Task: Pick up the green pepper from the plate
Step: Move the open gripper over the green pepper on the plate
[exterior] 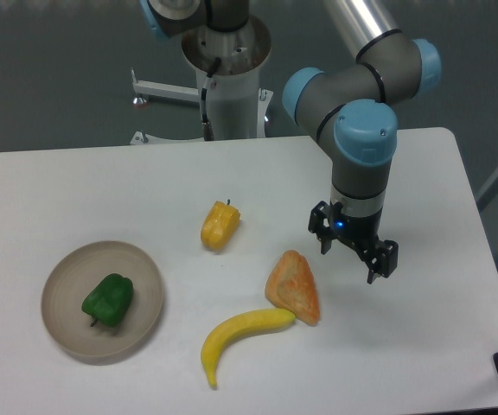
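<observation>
Nearest the camera: banana (236, 333) on the white worktop (76, 186), its right tip touching or just under a wedge of orange-crusted bread (295, 287). Left of them, the plate (61, 327) near the front-left edge, with the green pepper (108, 300) lying inside it, a bit right of centre, stem pointing down toward the camera. Nothing else on the plate. Further back, mid-worktop, a yellow pepper (220, 225), well apart from the plate.

End effector (354, 250) is on the right side, just beyond the bread, fingers pointing down and spread apart, holding nothing. It is well apart from the green pepper, so the step in hand looks like the approach: nothing grasped yet.

To do it well:
- Travel left with enough height to pass over the bread, banana and yellow pepper; do not drag low across them.
- Centre over the green pepper, not the plate middle.
- Keep fingers wide; the pepper is lumpy and glossy, so close across its broader body, not on the stem.
- Descend so the fingertips clear the raised rim and stop short of the plate floor.
- Risk: a glancing contact could roll the pepper or slide the plate.

Robot base (227, 86) stands farthest back.
</observation>
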